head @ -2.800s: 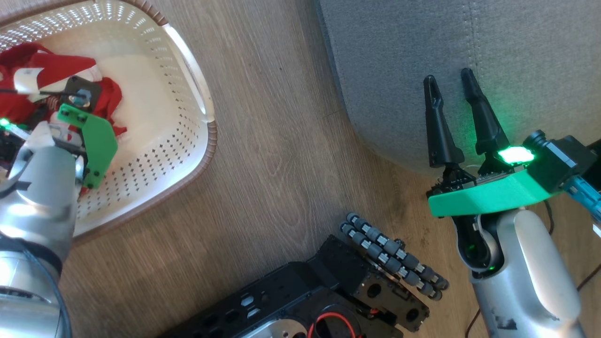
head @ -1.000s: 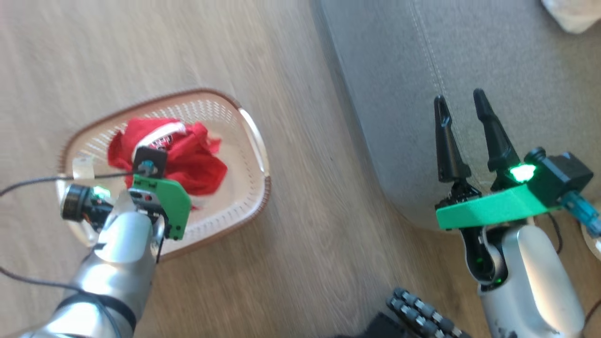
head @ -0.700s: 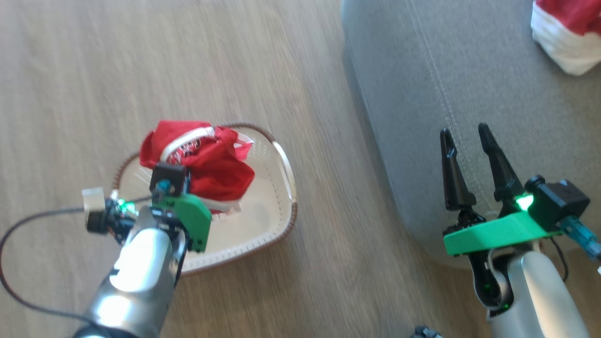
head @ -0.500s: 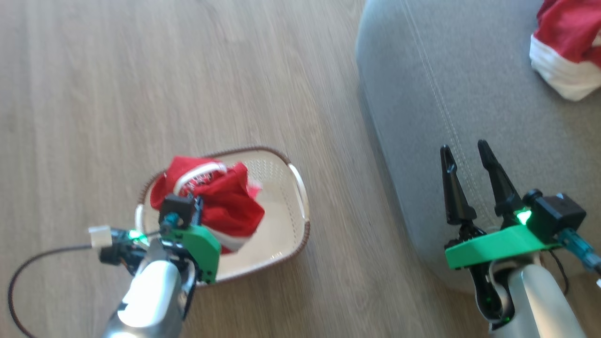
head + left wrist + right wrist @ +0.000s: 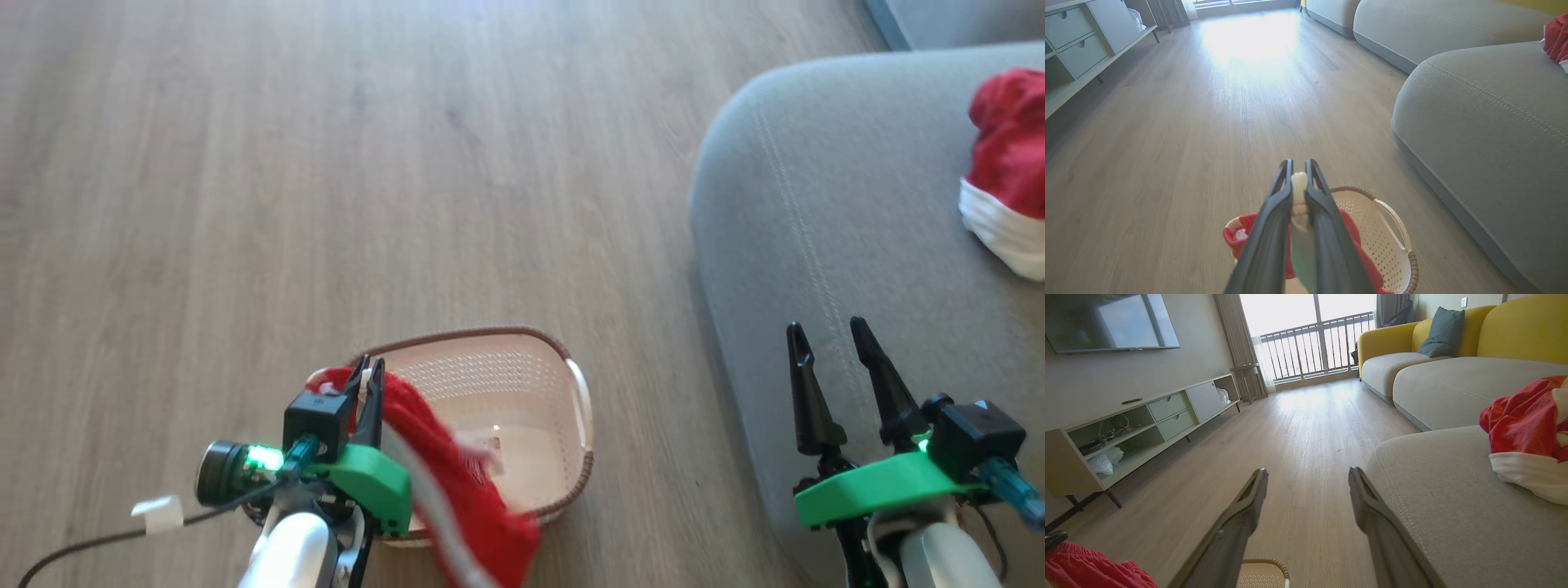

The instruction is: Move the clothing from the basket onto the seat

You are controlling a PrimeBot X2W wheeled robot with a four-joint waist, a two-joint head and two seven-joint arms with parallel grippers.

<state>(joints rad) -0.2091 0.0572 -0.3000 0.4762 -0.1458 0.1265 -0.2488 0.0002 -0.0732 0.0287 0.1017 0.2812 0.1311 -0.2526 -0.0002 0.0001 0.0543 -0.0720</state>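
Hanging from the left pincer (image 5: pixel 367 382), whose two dark fingers are pressed nearly together on a strip of white trim, a soft red sports garment (image 5: pixel 469 498) droops above the near side of the small cream perforated plastic basket (image 5: pixel 506 371), which stands on the pale wooden floor (image 5: pixel 326 163). The right pincer (image 5: pixel 824 347) hovers wide open and empty over the edge of the large grey fabric sofa seat (image 5: pixel 816 204). On that seat lies a second red garment with a white band (image 5: pixel 1004 171), well apart from the basket.
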